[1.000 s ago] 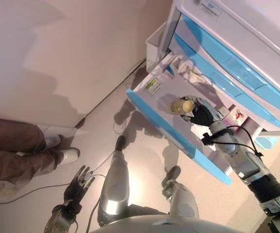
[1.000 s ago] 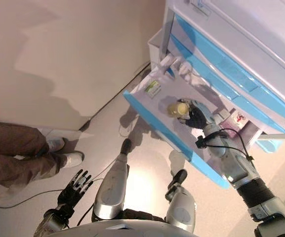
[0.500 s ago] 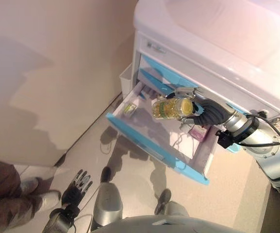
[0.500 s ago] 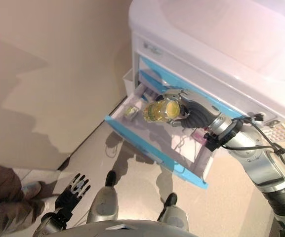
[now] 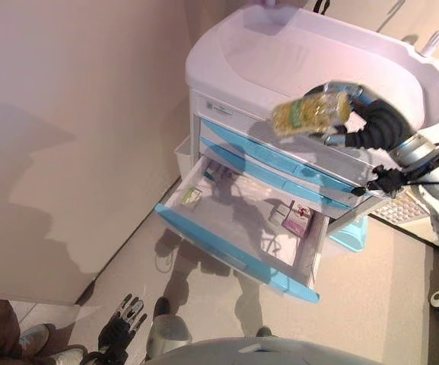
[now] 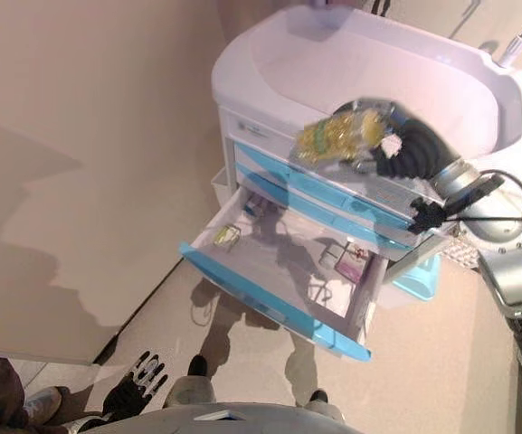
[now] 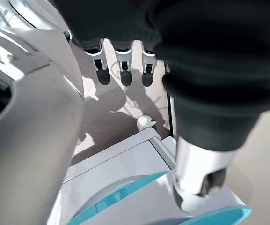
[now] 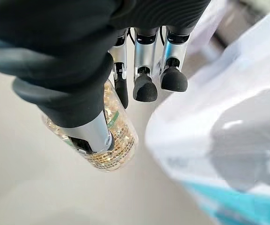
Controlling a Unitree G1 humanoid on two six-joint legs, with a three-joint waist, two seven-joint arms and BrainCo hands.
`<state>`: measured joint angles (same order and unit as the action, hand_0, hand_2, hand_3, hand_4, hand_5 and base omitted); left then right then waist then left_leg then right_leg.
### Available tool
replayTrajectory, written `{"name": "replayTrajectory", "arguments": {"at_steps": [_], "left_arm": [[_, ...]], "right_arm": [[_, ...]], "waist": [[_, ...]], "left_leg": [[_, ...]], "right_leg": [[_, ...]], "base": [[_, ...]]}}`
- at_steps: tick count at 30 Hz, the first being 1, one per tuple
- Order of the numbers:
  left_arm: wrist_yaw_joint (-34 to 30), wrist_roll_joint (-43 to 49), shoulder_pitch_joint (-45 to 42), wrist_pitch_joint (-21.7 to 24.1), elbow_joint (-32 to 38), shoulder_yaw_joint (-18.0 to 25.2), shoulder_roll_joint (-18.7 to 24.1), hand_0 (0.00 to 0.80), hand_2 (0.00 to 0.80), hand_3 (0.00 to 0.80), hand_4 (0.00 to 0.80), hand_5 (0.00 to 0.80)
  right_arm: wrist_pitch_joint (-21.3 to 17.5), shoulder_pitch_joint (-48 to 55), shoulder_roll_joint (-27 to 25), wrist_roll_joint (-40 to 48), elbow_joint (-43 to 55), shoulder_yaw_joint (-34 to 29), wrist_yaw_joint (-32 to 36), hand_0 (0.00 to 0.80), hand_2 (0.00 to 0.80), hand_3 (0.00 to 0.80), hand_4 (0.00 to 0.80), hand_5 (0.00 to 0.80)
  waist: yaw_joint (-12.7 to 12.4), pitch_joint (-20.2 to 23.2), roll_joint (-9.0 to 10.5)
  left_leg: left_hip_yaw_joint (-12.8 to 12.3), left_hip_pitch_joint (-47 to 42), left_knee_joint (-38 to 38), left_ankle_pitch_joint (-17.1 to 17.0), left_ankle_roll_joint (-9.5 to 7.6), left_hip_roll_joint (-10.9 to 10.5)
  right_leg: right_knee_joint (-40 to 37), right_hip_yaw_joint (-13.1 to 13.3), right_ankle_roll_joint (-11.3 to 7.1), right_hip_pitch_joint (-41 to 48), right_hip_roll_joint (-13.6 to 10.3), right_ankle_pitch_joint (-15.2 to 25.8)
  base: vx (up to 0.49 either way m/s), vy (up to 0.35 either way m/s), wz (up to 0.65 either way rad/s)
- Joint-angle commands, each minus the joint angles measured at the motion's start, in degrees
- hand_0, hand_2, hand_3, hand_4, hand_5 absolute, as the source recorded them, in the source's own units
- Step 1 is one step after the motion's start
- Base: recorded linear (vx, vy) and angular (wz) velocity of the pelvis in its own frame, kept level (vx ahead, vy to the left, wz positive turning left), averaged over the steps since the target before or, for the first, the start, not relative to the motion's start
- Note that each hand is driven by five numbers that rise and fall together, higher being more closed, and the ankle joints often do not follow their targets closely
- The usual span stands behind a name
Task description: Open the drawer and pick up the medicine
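Our right hand (image 5: 371, 125) grips 1 clear bottle of yellow capsules (image 5: 310, 112) above the open blue-fronted drawer (image 5: 238, 228); a loosened pinch risks dropping it.

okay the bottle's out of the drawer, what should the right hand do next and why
Probably carry on a little and set the bottle down in the cart's top tray. The right hand already grips it above the cart, clear of the open drawer, and the tray lies just beneath.
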<state>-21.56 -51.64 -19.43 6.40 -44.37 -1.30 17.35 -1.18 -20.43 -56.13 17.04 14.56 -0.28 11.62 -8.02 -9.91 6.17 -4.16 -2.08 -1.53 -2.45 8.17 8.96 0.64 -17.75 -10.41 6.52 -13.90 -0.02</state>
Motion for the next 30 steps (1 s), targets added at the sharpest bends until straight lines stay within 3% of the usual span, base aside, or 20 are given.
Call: {"name": "replayTrajectory", "arguments": {"at_steps": [1, 7, 13, 25, 30], "left_arm": [[0.64, 1.91, -0.87, -0.13, -0.1, 0.58, 1.6, 0.0, 0.0, 0.0, 0.0, 0.0], [1.47, 2.43, -0.7, -1.72, 0.3, 0.25, 2.66, 0.0, 0.0, 0.0, 0.0, 0.0], [2.28, 2.43, -0.47, -3.29, 1.12, -0.25, 3.95, 0.0, 0.0, 0.0, 0.0, 0.0], [3.77, 2.09, 0.35, -5.13, 1.29, -1.06, 5.88, 0.0, 0.0, 0.0, 0.0, 0.0], [3.87, 2.06, 0.39, -5.44, 1.25, -1.65, 6.56, 0.0, 0.0, 0.0, 0.0, 0.0]], "right_arm": [[1.54, -7.96, -4.5, 3.58, -4.25, -0.8, -5.32, 0.8, 0.8, 0.8, 0.8, 0.8], [7.48, -16.85, -6.33, 0.92, -16.45, 5.02, -8.45, 0.8, 0.8, 0.8, 0.8, 0.8], [13.08, -27.41, -9.18, -2.91, -28.43, 14.93, -6.68, 0.8, 0.8, 0.8, 0.8, 0.8], [17.62, -42.83, -10.79, -13.15, -51.12, 34.19, 2.77, 0.8, 0.8, 0.8, 0.8, 0.8], [18.01, -47.47, -9.81, -17.28, -60.24, 38.37, 5.94, 0.8, 0.8, 0.8, 0.8, 0.8]], "waist": [[-2.05, 1.57, -0.72], [-3.4, 1.66, -0.89], [-4.9, 1.48, -0.83], [-7.55, 1.34, -0.8], [-8.71, 1.43, -1.01]], "left_leg": [[-0.4, -3.12, 1.1, 2.35, -3.55, 0.02], [0.58, -3.81, 0.97, 2.42, -3.68, -0.37], [1.51, -4.14, 0.92, 2.15, -3.52, -0.44], [3.28, -4.77, 1.36, 1.66, -3.36, -0.36], [4.15, -4.76, 1.31, 1.64, -3.36, -0.51]], "right_leg": [[2.75, -2.01, 1.22, -1.27, 0.02, 1.81], [2.67, -2.73, 1.37, -0.19, -0.31, 1.62], [2.74, -3.76, 1.44, 0.62, -0.63, 1.53], [3.09, -5.64, 1.54, 1.89, -1.15, 1.32], [3.13, -6.14, 1.62, 2.21, -1.23, 1.19]], "base": [[0.04, 0.003, -0.01], [0.046, 0.009, 0.05], [0.037, 0.006, 0.07], [0.035, 0.003, 0.06], [0.035, 0.002, 0.04]]}}
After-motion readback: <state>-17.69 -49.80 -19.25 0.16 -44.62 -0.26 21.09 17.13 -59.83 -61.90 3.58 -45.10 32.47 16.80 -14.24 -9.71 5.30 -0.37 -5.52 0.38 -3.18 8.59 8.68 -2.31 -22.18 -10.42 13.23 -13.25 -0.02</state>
